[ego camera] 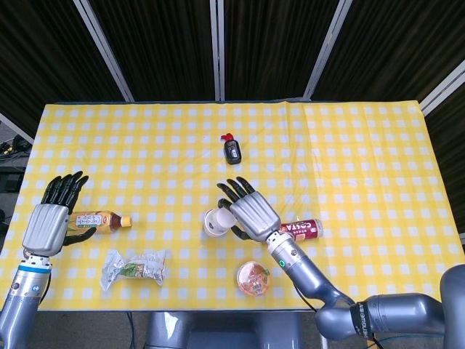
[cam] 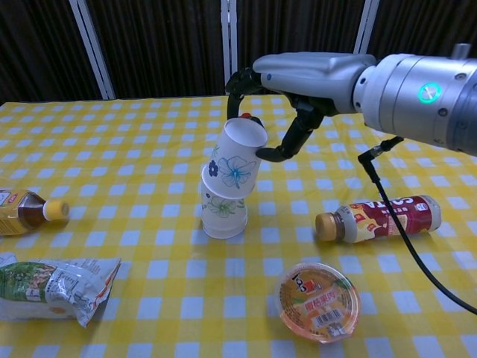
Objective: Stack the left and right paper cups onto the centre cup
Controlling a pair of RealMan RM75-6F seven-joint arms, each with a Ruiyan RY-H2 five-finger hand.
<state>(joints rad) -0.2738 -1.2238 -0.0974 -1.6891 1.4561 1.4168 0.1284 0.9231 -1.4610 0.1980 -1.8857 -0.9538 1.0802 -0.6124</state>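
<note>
Nearest the robot on the yellow checked desk (cam: 134,194) lie a round sealed jelly cup with an orange label (cam: 318,300) and a crinkled green snack packet (cam: 52,288), with a red-labelled drink bottle (cam: 380,217) on its side further right. Behind them the right hand (cam: 294,89) has its fingers (cam: 287,145) clamped on a white flower-printed paper cup (cam: 235,160), tilted and partly seated on the upside-down white paper cup stack (cam: 222,212) at the centre. The left hand (ego camera: 49,218) hovers with fingers apart by an amber tea bottle (ego camera: 100,219), and a small dark bottle with a red cap (ego camera: 232,149) lies farthest back.

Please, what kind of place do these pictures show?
Probably a robot test bench, not a home: a table in a yellow checked cloth, dark curtains behind, and loose groceries such as a tea bottle and snack bag.
</note>
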